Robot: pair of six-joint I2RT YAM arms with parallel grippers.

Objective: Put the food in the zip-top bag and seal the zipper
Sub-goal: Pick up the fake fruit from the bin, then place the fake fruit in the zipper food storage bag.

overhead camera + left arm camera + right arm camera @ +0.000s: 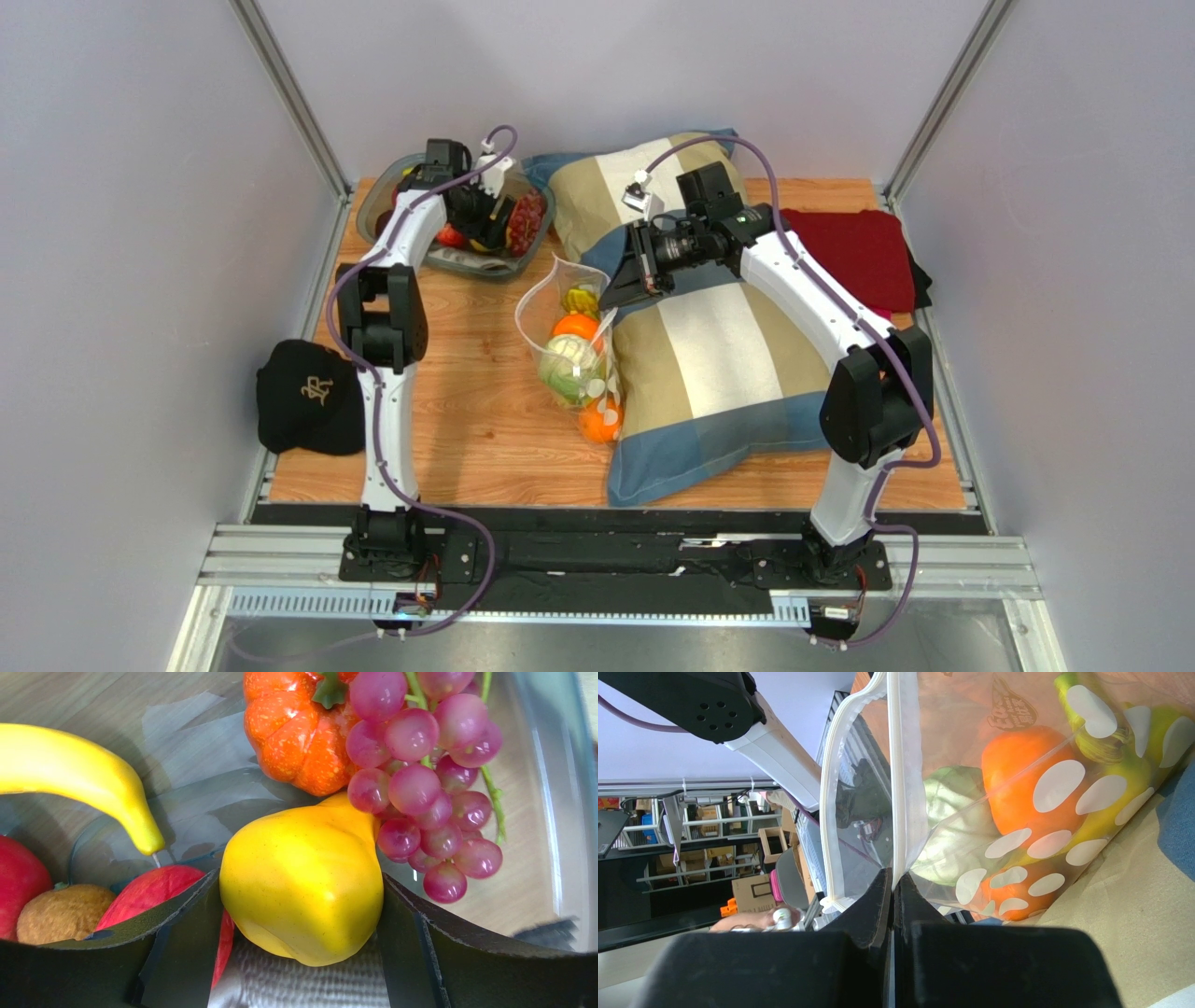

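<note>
While the left gripper [484,220] reaches into the grey bowl [368,224] at the upper left of the top view, its fingers [175,945] press against both flanks of a yellow pear-shaped fruit [305,882] at the centre of the left wrist view. Around it lie pink grapes [421,777] at upper right, an orange pumpkin-like piece [295,735] at top centre, a banana [77,770] at upper left, and a red apple [151,889] beside a brown fruit [63,913] at lower left. At the centre of the top view the zip-top bag [537,319] lies on the wooden table [463,420] against the left edge of the striped pillow [716,350], its mouth gaping toward the top of the frame. The right gripper [892,882] has its fingers pressed together, pinching one lip of the zipper [901,777] at that mouth — the other lip bows away to the left in the right wrist view. Through the dotted wall show an orange [1011,784], a green cabbage [945,826] and a yellow-green piece [1130,763] of unclear kind. A black cap [309,396] sits at the table's left edge, a red cloth [856,252] at upper right
</note>
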